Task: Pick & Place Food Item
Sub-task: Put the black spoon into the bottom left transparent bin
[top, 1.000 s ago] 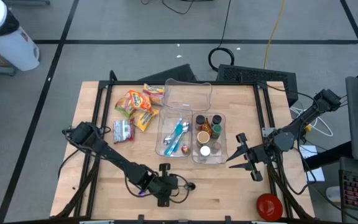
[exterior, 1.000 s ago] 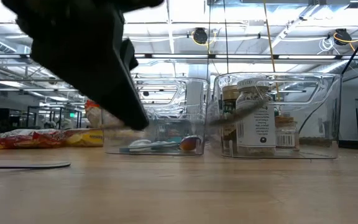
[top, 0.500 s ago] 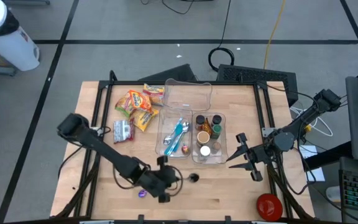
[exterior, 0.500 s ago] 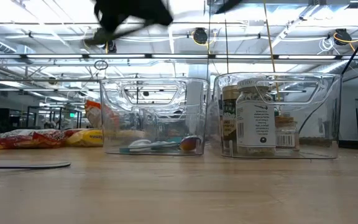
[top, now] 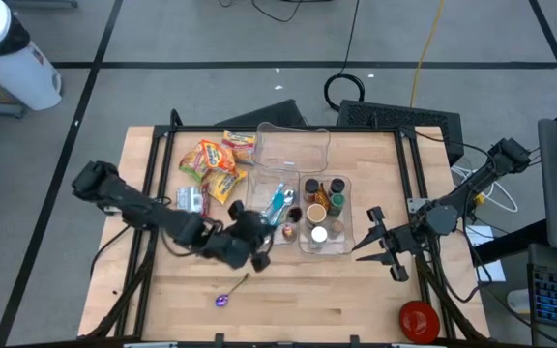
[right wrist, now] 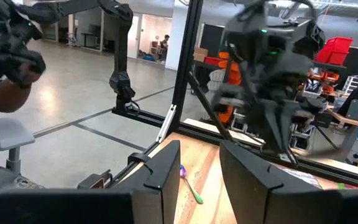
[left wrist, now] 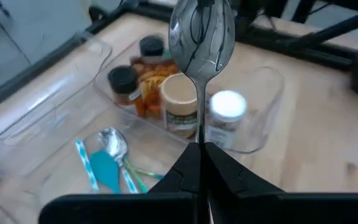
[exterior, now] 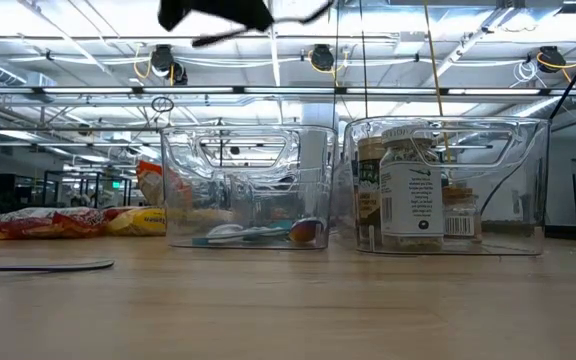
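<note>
My left gripper point(top: 262, 234) hangs above the table just in front of the clear bins, shut on a silver spoon point(left wrist: 201, 37). The spoon's bowl point(top: 295, 213) reaches over the seam between the utensil bin point(top: 259, 224) and the jar bin point(top: 348, 215). In the low view the gripper point(exterior: 218, 14) is a dark shape at the top. A purple spoon point(top: 230, 293) lies flat on the table near the front edge. My right gripper point(top: 367, 237) waits at the right of the jar bin, open, with nothing between its fingers point(right wrist: 166, 171). My left gripper pinches the silver spoon's handle point(left wrist: 200, 138) between its two fingers. The spoon runs on in line with the fingers, bowl ahead and facing the camera. The fingers slant down toward the bins. The spoon is lifted clear of the table and bins.
The utensil bin holds a blue spatula point(left wrist: 107, 171) and another spoon point(left wrist: 114, 140); the jar bin holds several jars point(left wrist: 180, 106). An empty clear bin point(top: 293, 145) stands behind them. Snack packs point(top: 211, 164) lie at the far left. A red bowl point(top: 419, 319) sits at the near right corner.
My left gripper has risen from the table near the front edge and gone toward the far edge, up to the bins, rolling as it went. It stays shut on the silver spoon, which is now lifted high with its bowl over the bins. The purple spoon stays on the table.
</note>
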Motion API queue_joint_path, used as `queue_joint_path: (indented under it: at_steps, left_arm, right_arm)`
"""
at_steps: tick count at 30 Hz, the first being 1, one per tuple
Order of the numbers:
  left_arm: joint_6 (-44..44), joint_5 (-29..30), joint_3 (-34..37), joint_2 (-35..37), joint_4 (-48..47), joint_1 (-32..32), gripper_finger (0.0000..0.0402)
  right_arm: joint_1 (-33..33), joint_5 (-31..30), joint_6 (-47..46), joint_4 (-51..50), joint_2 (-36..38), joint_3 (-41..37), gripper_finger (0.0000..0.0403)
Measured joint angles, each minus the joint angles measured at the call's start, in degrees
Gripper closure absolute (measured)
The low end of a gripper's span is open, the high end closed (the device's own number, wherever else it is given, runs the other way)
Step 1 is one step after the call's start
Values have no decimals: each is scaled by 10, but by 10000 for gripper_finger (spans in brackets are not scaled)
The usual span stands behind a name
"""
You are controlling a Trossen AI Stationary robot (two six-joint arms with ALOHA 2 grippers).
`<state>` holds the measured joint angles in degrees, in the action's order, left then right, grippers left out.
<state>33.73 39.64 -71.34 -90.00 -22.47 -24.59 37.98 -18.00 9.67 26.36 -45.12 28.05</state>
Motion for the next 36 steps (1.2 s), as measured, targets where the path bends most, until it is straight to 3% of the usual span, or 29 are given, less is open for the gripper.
queue_joint_path:
  at_steps: [4,10,16,22,31,36]
  left_arm:
    - [29,-34,18,-12,4,47,396]
    - [95,-39,90,-9,56,99,396]
    - [175,-76,182,-9,146,143,389]
    - [178,-121,244,-9,254,166,396]
    - [165,-130,251,-9,266,167,396]
    - [148,-143,209,-9,195,173,396]
  right_arm:
    - [0,0,0,0,0,0,298]
    - [0,0,0,0,0,0,298]
    - [0,0,0,0,0,0,298]
    - [0,0,1,0,0,0,298]
    - [0,-1,5,0,0,0,298]
    - [-1,-1,5,0,0,0,298]
